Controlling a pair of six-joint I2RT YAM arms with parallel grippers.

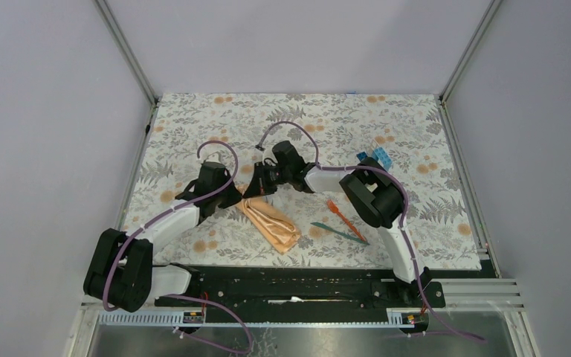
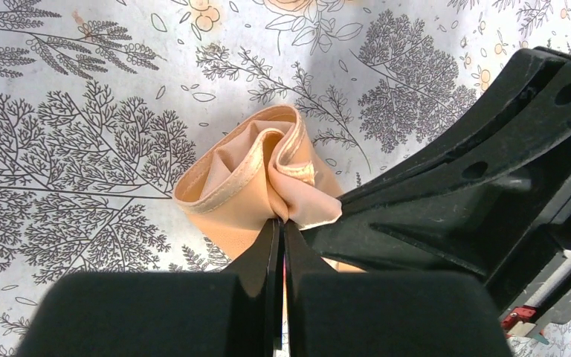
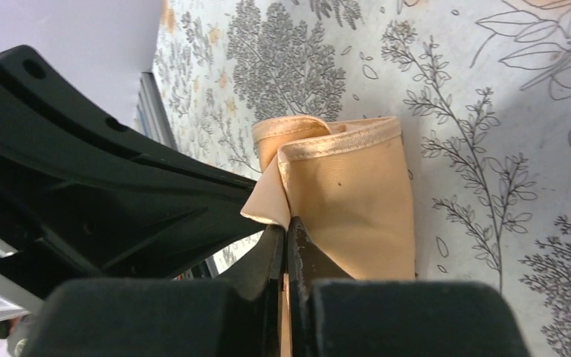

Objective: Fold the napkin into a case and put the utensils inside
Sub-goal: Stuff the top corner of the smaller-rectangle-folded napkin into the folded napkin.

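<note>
The peach-orange napkin [image 1: 273,225] lies folded into a narrow strip on the floral mat, running from the centre toward the near edge. Both grippers meet at its far end. My left gripper [image 2: 282,223] is shut on a bunched corner of the napkin [image 2: 242,182], whose top folds gape open. My right gripper [image 3: 287,227] is shut on the hemmed edge of the napkin [image 3: 353,197] right beside it. In the top view the left gripper [image 1: 239,198] and right gripper [image 1: 256,191] nearly touch. The orange utensil [image 1: 339,213] and the teal utensil [image 1: 340,232] lie to the right of the napkin.
Blue toy blocks [image 1: 376,158] sit at the back right of the floral mat [image 1: 342,126]. Grey walls enclose the table on three sides. The right arm's elbow [image 1: 375,197] hangs over the mat just beyond the utensils.
</note>
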